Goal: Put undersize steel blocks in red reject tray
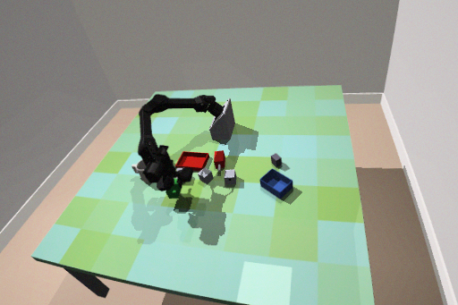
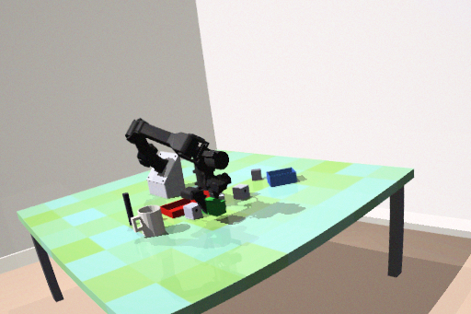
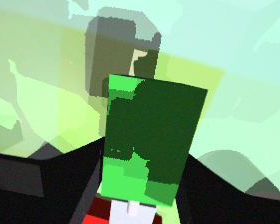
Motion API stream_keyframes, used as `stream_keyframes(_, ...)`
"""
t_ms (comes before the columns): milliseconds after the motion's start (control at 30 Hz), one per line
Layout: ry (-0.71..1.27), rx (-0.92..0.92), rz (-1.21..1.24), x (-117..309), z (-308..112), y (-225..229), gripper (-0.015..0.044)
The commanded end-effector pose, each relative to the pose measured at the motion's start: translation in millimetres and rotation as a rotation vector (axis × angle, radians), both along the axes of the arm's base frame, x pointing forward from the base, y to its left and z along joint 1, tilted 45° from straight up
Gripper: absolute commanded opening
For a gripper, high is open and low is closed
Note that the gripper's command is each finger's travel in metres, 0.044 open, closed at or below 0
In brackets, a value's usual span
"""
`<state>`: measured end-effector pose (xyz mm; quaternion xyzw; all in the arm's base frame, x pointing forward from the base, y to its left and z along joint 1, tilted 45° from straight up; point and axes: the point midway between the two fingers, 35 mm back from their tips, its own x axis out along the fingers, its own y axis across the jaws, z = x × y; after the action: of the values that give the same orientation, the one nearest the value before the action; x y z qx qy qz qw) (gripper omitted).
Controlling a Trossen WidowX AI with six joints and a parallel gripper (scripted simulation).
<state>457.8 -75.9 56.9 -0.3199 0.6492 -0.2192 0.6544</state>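
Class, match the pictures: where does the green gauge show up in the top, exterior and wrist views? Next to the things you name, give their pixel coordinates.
Top: left of centre, below the arm's wrist.
Exterior: just below centre, under the arm.
Wrist: large, central, covering much of the lower middle.
Shared landmark: the green gauge [image 1: 173, 191] [image 2: 215, 206] [image 3: 153, 135] has red beyond it in all three.

Looks like a lab-style robot test bench, arm on wedge base [image 1: 223, 128] [image 2: 162, 184] at table's far side, green gauge [image 1: 173, 190] [image 2: 215, 206] [image 3: 151, 135], bored steel blocks, plain walls, mug [image 2: 152, 221] lower left in exterior view
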Motion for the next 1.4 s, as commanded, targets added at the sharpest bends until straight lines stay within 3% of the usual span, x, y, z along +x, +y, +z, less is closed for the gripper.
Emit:
stream_keyframes(0, -0.017, -0.004, 0.0, 2, -3, -4, 0.0)
stream_keyframes(1367, -0.04, -0.003, 0.017, 1, -17, -20, 0.0)
